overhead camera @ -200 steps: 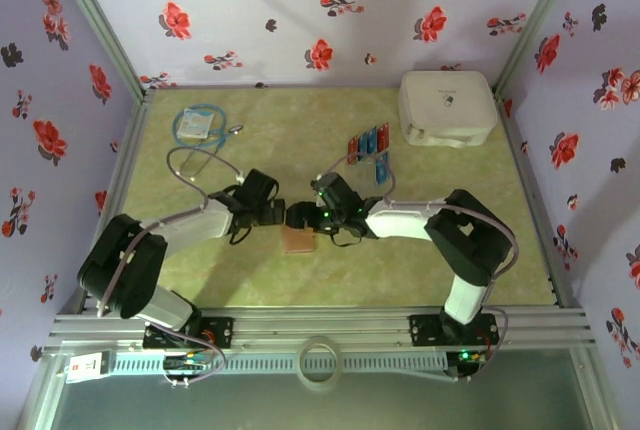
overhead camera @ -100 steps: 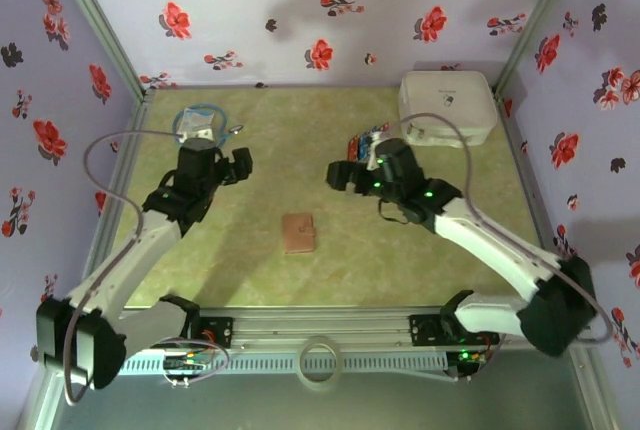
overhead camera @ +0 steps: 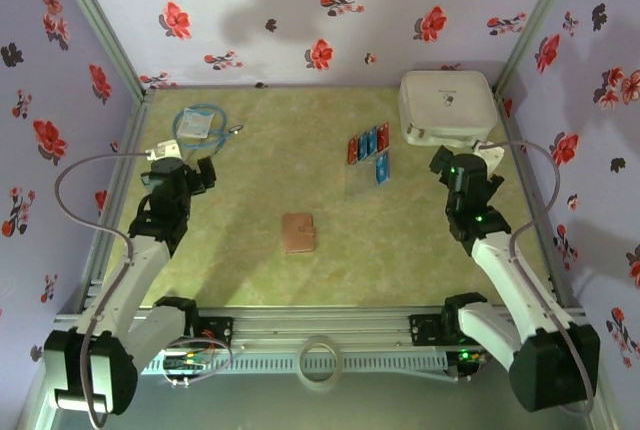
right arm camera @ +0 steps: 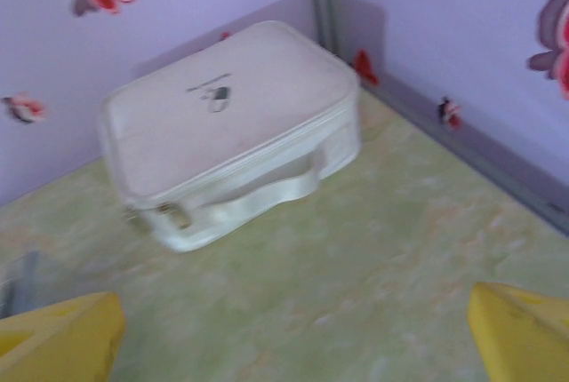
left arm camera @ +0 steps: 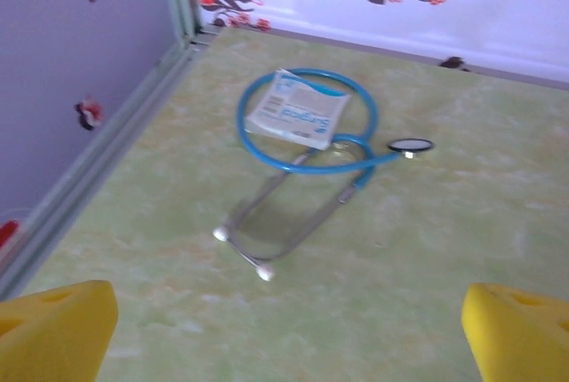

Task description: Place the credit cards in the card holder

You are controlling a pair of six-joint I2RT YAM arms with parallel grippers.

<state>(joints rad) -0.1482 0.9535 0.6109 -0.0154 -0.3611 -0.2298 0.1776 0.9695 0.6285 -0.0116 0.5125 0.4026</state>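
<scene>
The card holder (overhead camera: 298,233) is a small reddish-brown wallet lying shut flat in the middle of the table. The credit cards (overhead camera: 368,144), red and blue, lie in a row at the back right, with one more blue card (overhead camera: 381,170) just in front of them. My left gripper (overhead camera: 180,162) is raised over the left side of the table, far from the wallet, open and empty (left arm camera: 284,338). My right gripper (overhead camera: 465,158) is raised at the right, beside the cards and in front of the white case, open and empty (right arm camera: 289,338).
A blue stethoscope with a small packet (overhead camera: 205,125) (left arm camera: 307,160) lies at the back left, ahead of the left gripper. A white zip case (overhead camera: 447,108) (right arm camera: 231,124) stands in the back right corner. Flowered walls close in the table.
Both arms have drawn back from the wallet at the centre, the left one to the left, the right one to the right. The wallet has stayed where it was.
</scene>
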